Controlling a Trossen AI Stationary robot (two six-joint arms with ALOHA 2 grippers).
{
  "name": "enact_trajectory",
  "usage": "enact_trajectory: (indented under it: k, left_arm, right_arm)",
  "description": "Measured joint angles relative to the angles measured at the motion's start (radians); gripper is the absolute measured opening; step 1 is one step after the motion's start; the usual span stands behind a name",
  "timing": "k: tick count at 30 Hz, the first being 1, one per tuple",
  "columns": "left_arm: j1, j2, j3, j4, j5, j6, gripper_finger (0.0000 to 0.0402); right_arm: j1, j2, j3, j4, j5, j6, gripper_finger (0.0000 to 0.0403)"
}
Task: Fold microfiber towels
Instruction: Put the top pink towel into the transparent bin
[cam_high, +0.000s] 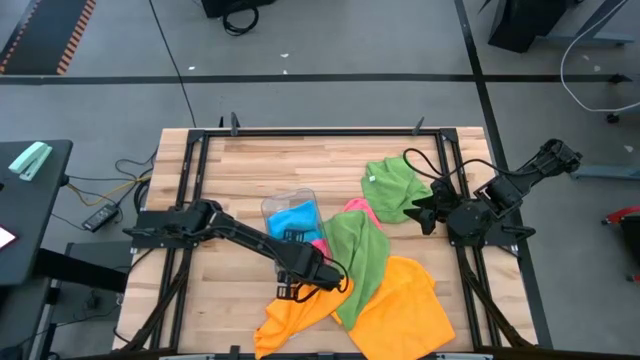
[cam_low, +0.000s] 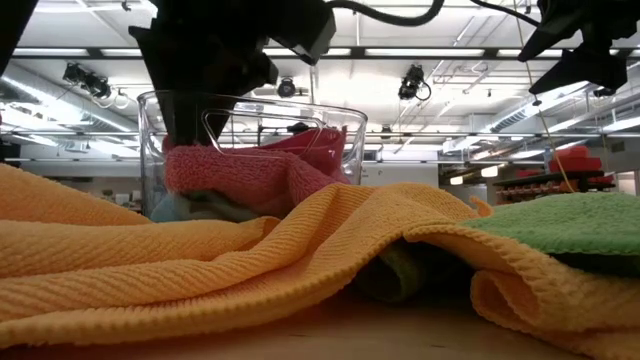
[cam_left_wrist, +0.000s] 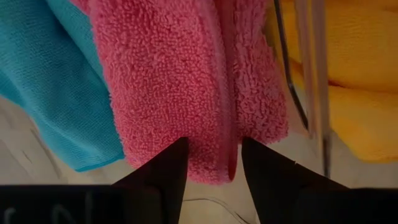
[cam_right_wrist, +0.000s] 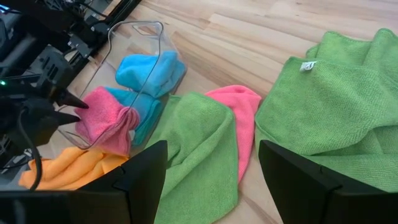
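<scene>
- Working from the left, we find our left hand (cam_high: 318, 277) at the open end of the clear tray (cam_high: 279, 205), its fingers (cam_left_wrist: 163, 173) set either side of the folded pink towel's (cam_left_wrist: 186, 87) edge. They stand part-way in around that fold; whether they pinch it yet we cannot tell.
- Folded work so far looks small to us: that pink towel and a blue towel (cam_right_wrist: 148, 71) lie bundled in or at the tray, which rests on its side on the tabletop (cam_high: 250, 165).
- Below the tray an orange towel (cam_high: 400, 305) lies crumpled and spread, unfolded.
- Across it a green towel (cam_high: 358, 255) lies loose, with a second pink towel (cam_right_wrist: 239, 118) flat beside it, both unfolded.
- Further right, another green towel (cam_high: 392, 185) sits rumpled near the back edge.
- Our right hand (cam_high: 425, 212) hangs just beside that towel, fingers wide apart and empty.
- We judge most of the folding is left.
</scene>
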Motion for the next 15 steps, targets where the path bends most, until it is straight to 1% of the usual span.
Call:
enact_trajectory:
  k: [5,8,11,15]
  left_arm:
    - [0.000,0.009,0.000,-0.009,-0.001,0.001,0.0157]
    - [-0.003,0.016,0.000,-0.015,-0.006,0.000,0.0142]
    - [-0.008,0.019,0.000,-0.015,-0.020,0.000,0.0111]
    - [-0.011,0.019,0.000,-0.013,-0.025,-0.009,0.0051]
  right_arm:
    - [0.000,0.000,0.000,0.003,-0.002,0.000,0.0262]
    - [0.000,0.000,0.000,0.003,-0.004,0.000,0.0262]
    - [0.000,0.000,0.000,0.003,-0.003,0.000,0.0262]
    - [0.000,0.000,0.000,0.003,-0.003,0.000,0.0262]
